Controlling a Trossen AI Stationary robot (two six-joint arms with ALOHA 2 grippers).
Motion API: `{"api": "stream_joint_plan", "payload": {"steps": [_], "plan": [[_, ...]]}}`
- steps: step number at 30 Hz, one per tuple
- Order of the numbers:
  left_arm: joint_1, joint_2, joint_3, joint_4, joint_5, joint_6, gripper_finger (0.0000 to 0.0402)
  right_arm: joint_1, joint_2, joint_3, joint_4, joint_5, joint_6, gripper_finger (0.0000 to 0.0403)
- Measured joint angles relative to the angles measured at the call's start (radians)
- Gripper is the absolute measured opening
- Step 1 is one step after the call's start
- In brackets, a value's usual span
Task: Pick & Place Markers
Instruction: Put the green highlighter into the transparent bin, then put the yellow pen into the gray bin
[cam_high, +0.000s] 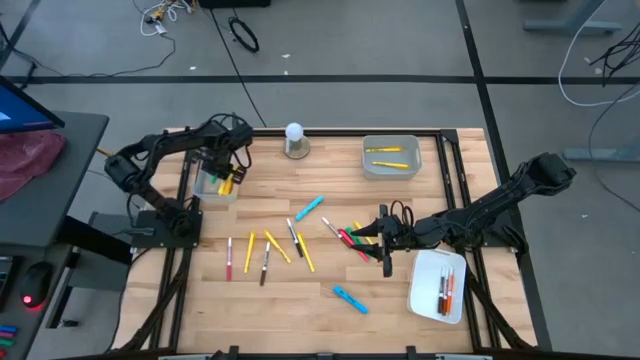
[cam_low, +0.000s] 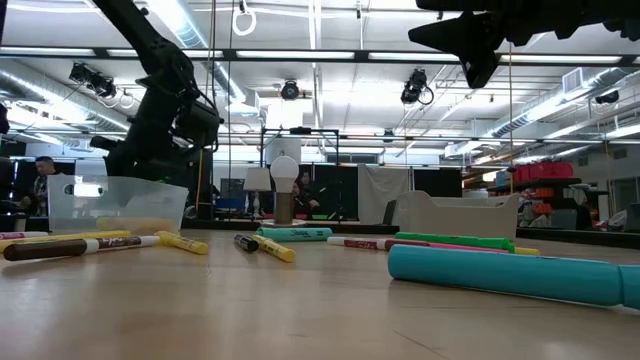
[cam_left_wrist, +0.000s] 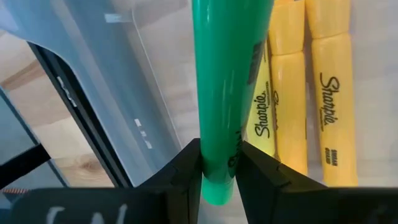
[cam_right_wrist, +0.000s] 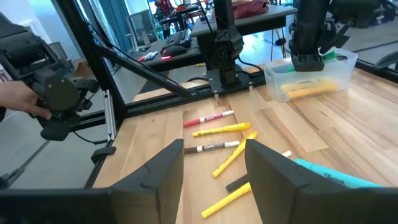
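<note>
Left pincer (cam_left_wrist: 217, 171) grips a green marker (cam_left_wrist: 227, 81) aslant over the clear bin (cam_high: 217, 187) at the worktop's (cam_high: 300, 290) far left, directly above yellow markers (cam_left_wrist: 311, 93); right pincer (cam_right_wrist: 214, 165), spread empty, hovers near the scattered markers.

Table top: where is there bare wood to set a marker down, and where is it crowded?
Bare wood runs between the lamp-like white ball and the grey tray, and along the near edge between the red marker and the blue marker. It is crowded mid-table, round the yellow markers and under the right gripper. The left gripper holds a green marker over the clear bin.
</note>
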Motion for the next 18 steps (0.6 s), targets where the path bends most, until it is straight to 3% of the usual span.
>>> {"api": "stream_joint_plan", "payload": {"steps": [18], "plan": [[0.0,0.04,0.0,0.018,0.0,0.01,0.0119,0.0,0.0,0.0,-0.003,0.0,0.0,0.0171]]}}
